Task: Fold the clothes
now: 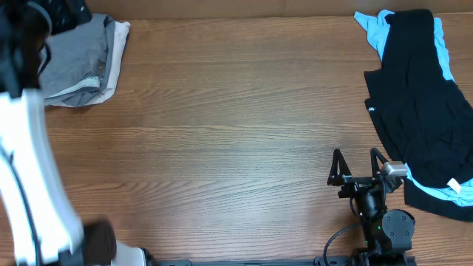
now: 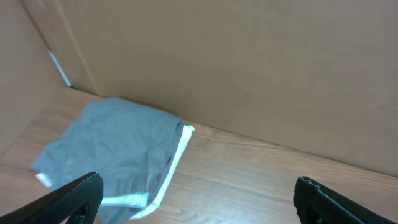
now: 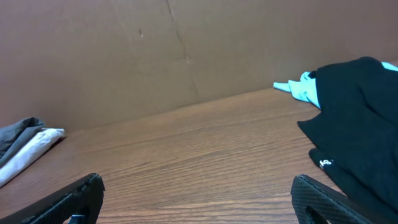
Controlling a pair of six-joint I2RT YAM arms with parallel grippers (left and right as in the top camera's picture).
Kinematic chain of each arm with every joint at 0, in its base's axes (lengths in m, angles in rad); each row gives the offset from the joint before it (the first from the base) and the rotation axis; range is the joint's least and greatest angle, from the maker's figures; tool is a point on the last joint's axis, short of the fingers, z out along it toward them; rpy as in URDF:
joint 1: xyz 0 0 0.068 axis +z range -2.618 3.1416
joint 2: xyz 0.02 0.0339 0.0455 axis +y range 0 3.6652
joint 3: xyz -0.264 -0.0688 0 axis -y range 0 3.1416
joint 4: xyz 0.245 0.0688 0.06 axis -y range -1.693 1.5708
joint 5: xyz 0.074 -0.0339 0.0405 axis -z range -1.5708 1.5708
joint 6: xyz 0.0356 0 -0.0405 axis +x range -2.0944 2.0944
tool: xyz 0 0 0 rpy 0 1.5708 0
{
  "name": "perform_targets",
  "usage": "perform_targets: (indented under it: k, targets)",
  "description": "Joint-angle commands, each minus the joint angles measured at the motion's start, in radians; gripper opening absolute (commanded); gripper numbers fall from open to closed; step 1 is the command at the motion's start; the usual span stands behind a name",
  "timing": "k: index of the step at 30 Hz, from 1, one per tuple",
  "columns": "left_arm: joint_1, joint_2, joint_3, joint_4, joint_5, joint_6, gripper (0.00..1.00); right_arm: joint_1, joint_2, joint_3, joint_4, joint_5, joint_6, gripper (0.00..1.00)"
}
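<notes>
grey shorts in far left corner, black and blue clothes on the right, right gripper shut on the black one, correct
No, the right gripper is open and empty beside the black and blue clothes, as the right wrist view shows. The grey shorts are far left.

We see the grey shorts (image 2: pixel 118 146) lying folded flat on the wood table (image 2: pixel 261 177), far-left corner, just beside the cardboard wall (image 2: pixel 249 62). A pale strip (image 2: pixel 176 160) runs along their right edge & under the near side; can't tell if it's a separate garment. Left gripper (image 2: pixel 198 186) w/ fingers (image 2: pixel 74 196) spread wide, nothing btwn them, near side of the shorts.
</notes>
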Motion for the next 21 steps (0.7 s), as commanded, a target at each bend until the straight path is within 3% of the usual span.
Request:
perform_targets:
  k: [1,7,13,17,21]
  targets:
    - [-0.006,-0.169,-0.124,-0.007,0.007,-0.017,1.0,-0.003,-0.012,-0.01,0.008,0.014,-0.004,1.0]
    - [-0.006,-0.385,-0.271,-0.04,-0.003,-0.015,1.0,-0.003,-0.012,-0.01,0.008,0.014,-0.004,1.0]
    - [-0.005,-0.512,-0.288,-0.168,-0.115,0.013,1.0,-0.003,-0.012,-0.01,0.008,0.014,-0.004,1.0]
    - [-0.005,-0.643,-0.47,-0.103,-0.106,-0.035,1.0,-0.003,-0.012,-0.01,0.007,0.014,-0.004,1.0]
    - [-0.005,-0.789,-0.797,0.161,-0.002,-0.066,1.0,-0.003,-0.012,-0.01,0.008,0.014,-0.004,1.0]
